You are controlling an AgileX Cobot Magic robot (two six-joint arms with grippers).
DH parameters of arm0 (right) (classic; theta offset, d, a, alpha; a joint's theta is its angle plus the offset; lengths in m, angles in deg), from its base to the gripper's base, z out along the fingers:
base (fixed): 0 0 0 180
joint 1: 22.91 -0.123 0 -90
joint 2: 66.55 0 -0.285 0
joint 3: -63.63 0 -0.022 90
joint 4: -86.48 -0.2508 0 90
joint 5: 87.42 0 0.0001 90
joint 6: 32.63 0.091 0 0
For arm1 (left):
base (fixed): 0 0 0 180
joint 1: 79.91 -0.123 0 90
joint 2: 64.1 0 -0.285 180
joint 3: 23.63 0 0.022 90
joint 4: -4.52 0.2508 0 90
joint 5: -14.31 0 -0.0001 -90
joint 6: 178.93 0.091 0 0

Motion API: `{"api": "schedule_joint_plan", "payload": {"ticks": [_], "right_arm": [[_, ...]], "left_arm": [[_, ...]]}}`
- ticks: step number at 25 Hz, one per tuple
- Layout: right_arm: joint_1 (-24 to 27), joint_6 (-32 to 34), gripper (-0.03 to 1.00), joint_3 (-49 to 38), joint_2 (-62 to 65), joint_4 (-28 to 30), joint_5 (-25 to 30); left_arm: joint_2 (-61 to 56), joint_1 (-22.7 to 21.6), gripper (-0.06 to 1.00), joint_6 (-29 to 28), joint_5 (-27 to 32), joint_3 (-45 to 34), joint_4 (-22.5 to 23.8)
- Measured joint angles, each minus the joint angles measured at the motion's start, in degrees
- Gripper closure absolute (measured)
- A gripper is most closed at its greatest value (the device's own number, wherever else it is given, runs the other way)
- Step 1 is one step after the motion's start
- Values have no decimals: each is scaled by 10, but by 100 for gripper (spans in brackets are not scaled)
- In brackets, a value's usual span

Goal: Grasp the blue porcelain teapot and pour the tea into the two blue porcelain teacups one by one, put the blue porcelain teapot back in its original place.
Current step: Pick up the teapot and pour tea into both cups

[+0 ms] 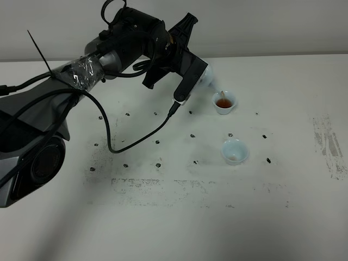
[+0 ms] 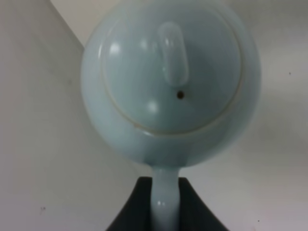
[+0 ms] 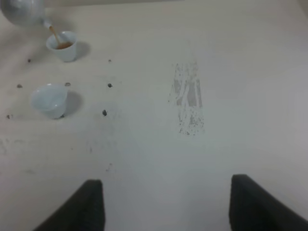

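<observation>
My left gripper is shut on the loop handle of the blue porcelain teapot and holds it tilted above the table. A thin stream of brown tea runs from the spout into the far teacup, which holds brown tea. The near teacup stands apart, in front of it; I cannot tell what is in it. In the left wrist view the teapot fills the frame, its handle between the dark fingers. The right wrist view shows my right gripper open and empty, and, far off, the teapot and both cups.
The white table carries small black marks around the cups and a grey scuffed patch at the right. A black cable hangs in a loop from the left arm to its wrist, left of the cups.
</observation>
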Motion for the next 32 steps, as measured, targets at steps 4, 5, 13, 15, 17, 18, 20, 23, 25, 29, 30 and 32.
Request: {"api": "schedule_joint_plan", "payload": {"ticks": [4,5,13,15,17,18,20,23,25,29,30,32], "right_arm": [[0,0,43,0,0,0,0],[0,0,43,0,0,0,0],[0,0,43,0,0,0,0],[0,0,43,0,0,0,0],[0,0,43,0,0,0,0],[0,0,43,0,0,0,0],[0,0,43,0,0,0,0],[0,0,43,0,0,0,0],[0,0,43,0,0,0,0],[0,0,43,0,0,0,0],[0,0,43,0,0,0,0],[0,0,43,0,0,0,0]], "left_arm": [[0,0,89,0,-1,0,0],[0,0,89,0,-1,0,0],[0,0,89,0,-1,0,0],[0,0,89,0,-1,0,0],[0,0,89,0,-1,0,0],[0,0,89,0,-1,0,0],[0,0,89,1,-1,0,0],[0,0,89,1,-1,0,0],[0,0,89,1,-1,0,0],[0,0,89,1,-1,0,0],[0,0,89,1,0,0,0],[0,0,89,1,1,0,0]]}}
